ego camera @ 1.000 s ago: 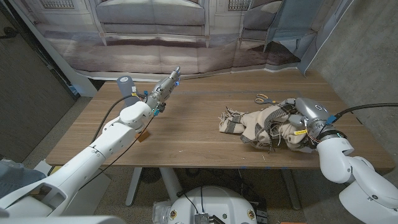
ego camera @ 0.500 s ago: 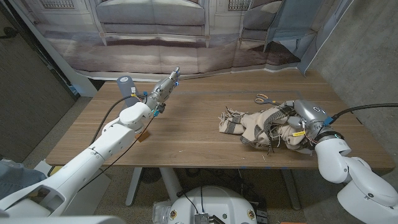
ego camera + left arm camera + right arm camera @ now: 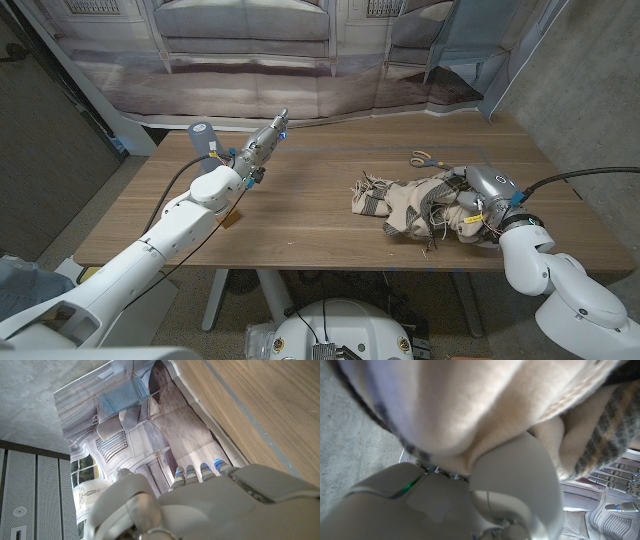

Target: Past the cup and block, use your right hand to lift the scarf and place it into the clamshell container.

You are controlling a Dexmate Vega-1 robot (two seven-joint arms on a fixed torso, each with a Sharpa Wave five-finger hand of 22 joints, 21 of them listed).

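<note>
Right hand (image 3: 478,203) grips the bunched scarf (image 3: 415,202) on the table (image 3: 300,215).

Soft, even light fills the head view; the tabletop (image 3: 320,215) shows no glare, and faint shadows lie under the scarf (image 3: 425,205) and the left arm. Straight lines bow toward the corners. In the right wrist view the scarf is pressed close and blurred, as is the right hand (image 3: 445,500).
</note>
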